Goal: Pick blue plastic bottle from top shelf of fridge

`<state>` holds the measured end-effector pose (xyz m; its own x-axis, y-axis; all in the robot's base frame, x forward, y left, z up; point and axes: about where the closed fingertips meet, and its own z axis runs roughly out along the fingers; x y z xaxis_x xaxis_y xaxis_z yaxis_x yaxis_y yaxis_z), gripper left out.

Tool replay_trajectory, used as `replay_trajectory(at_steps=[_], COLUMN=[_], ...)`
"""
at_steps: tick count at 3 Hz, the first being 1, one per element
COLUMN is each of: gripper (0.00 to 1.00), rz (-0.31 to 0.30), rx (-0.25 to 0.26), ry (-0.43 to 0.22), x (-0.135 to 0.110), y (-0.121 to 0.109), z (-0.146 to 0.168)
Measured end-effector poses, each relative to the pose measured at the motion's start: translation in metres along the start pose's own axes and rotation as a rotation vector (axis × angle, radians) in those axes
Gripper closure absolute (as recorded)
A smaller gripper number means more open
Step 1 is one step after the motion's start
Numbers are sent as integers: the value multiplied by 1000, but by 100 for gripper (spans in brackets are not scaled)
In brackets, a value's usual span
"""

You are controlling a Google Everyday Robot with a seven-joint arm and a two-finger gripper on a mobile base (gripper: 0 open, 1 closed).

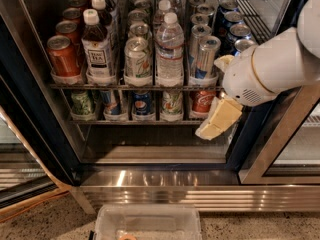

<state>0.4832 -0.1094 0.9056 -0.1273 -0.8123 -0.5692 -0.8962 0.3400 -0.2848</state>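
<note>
The brown plastic bottle (97,51), second from the left along the front edge of the top shelf (135,87), has a white label with dark lettering that reads "TEA". On the lower rack (150,122), a blue can (142,105) shows the Pepsi globe. Most of the other cans' labels are too small to read. The gripper (210,130) hangs in front of the right end of the lower rack.

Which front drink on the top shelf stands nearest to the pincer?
The blue can, rightmost in front; the pincer partly hides it.

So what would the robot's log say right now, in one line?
gripper: low right in fridge opening | tea bottle: upright on top shelf, second lane from left | grasp: not yet
</note>
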Motion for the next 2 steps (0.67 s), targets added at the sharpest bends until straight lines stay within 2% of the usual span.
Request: replay_trajectory(at_steps=[1,2], gripper=[0,0], rz=[7,1], rx=[17,64], ry=[-62,-147], x=[-4,-4], y=[19,64], z=[1,19])
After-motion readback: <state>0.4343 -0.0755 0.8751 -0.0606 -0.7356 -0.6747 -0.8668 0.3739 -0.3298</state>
